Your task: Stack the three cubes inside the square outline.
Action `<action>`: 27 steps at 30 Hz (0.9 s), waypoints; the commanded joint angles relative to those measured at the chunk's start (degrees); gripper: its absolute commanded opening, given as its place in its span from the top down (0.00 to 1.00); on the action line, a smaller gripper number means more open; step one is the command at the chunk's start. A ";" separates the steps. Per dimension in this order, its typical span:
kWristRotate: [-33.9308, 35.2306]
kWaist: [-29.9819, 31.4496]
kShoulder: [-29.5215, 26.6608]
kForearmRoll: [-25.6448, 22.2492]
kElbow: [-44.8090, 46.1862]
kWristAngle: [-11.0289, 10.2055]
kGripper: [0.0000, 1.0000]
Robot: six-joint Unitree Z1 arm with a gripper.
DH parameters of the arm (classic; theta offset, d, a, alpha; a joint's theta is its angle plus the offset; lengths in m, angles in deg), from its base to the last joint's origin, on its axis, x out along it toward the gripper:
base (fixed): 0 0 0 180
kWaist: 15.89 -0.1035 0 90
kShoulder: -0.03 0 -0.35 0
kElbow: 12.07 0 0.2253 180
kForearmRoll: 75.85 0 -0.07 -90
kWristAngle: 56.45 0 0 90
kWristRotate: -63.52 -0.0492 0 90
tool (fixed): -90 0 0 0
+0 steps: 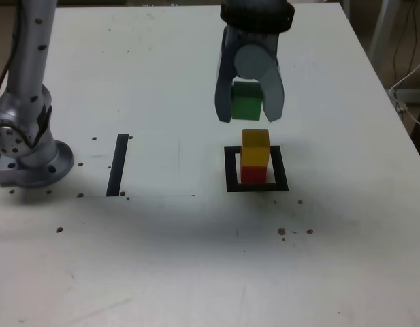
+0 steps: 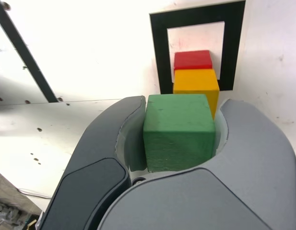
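Observation:
A yellow cube (image 1: pixel 255 148) sits on top of a red cube (image 1: pixel 252 174) inside the black square outline (image 1: pixel 256 186). My gripper (image 1: pixel 249 114) hangs just above and slightly behind that stack, shut on the green cube (image 1: pixel 246 101), which is off the table. The wrist view shows the green cube (image 2: pixel 179 132) clamped between the two grey jaws, with the yellow cube (image 2: pixel 196 81), the red cube (image 2: pixel 192 60) and the square outline (image 2: pixel 159 48) beyond it.
A straight black tape strip (image 1: pixel 118 165) lies at the exterior view's left of the outline, and the arm's base (image 1: pixel 29 146) stands further left. Small dark specks dot the white table (image 1: pixel 196 259). Cables hang past the table's right edge.

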 commanded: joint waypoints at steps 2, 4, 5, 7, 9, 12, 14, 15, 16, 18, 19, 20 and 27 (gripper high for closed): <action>0.24 0.48 0.11 1.09 0.73 0.28 0.69; 0.31 0.63 0.40 1.86 1.12 0.38 0.69; 0.34 0.67 0.55 2.23 1.28 0.39 0.69; 0.38 0.69 0.80 3.01 1.64 0.40 0.69; 0.41 0.69 1.02 3.88 2.00 0.40 0.69; 0.42 0.69 1.34 4.73 2.30 0.40 0.69; 0.42 0.69 1.52 5.19 2.51 0.42 0.69; 0.42 0.69 1.60 5.39 2.63 0.43 0.69; 0.42 0.69 1.66 5.58 2.77 0.44 0.69; 0.44 0.69 1.75 5.92 3.08 0.47 0.69; 0.45 0.69 1.80 6.07 3.23 0.48 0.69; 0.48 0.69 1.83 6.21 3.38 0.49 0.69; 0.70 0.88 1.78 7.02 4.15 0.43 0.69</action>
